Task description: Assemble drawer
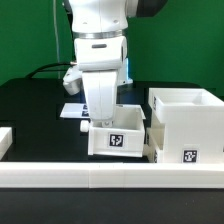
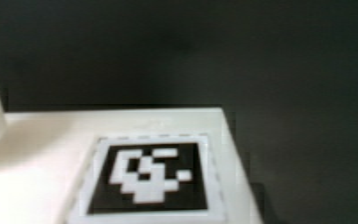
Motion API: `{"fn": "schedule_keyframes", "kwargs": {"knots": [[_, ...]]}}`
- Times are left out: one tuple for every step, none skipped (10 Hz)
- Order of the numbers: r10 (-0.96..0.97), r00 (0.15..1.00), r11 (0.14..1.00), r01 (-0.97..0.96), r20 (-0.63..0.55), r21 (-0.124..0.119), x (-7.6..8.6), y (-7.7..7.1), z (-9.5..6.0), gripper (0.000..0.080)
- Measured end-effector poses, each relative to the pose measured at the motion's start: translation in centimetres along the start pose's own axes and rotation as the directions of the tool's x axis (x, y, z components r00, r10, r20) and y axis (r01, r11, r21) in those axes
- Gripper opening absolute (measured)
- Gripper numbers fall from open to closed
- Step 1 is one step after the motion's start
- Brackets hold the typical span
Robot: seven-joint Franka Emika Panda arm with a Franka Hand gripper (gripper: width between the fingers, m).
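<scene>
A small white open-top tray (image 1: 122, 134) with a square tag on its front stands mid-table, touching the large boxy housing (image 1: 186, 122) on the exterior view's right. My gripper (image 1: 104, 120) comes straight down onto the tray's rear-left part. Its fingertips are hidden by the tray's wall, so I cannot tell how the jaws stand. In the wrist view a white tagged face (image 2: 149, 172) fills the near field, very close and blurred, with no fingers showing. A second small tray is not in view.
A long low white rail (image 1: 110, 176) runs along the table's front edge. The marker board (image 1: 71, 111) lies flat behind the arm. A white part (image 1: 5, 139) sits at the exterior view's left edge. The table is black.
</scene>
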State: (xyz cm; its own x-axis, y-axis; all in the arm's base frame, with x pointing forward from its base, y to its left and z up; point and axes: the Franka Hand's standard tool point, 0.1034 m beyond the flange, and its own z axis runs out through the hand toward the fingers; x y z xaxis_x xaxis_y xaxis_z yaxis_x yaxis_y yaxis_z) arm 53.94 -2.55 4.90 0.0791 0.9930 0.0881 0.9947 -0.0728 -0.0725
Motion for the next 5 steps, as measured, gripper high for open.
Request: {"fn": "schedule_keyframes", "kwargs": {"knots": [[0.000,1.000,1.000,0.000,-0.002,-0.014,0.05,-0.06,0.18,0.0041],[0.000,1.000,1.000,0.000,-0.003,-0.022,0.08,-0.01,0.22,0.0041],[-0.002,1.000,0.999,0.001,-0.006,-0.050,0.19,0.20,0.24,0.0041],[-0.006,1.000,0.998,0.006,-0.006,-0.062,0.38,0.06,0.29,0.0041],[-0.012,1.000,0.998,0.012,-0.007,-0.069,0.76,0.16,0.18,0.0041]]}}
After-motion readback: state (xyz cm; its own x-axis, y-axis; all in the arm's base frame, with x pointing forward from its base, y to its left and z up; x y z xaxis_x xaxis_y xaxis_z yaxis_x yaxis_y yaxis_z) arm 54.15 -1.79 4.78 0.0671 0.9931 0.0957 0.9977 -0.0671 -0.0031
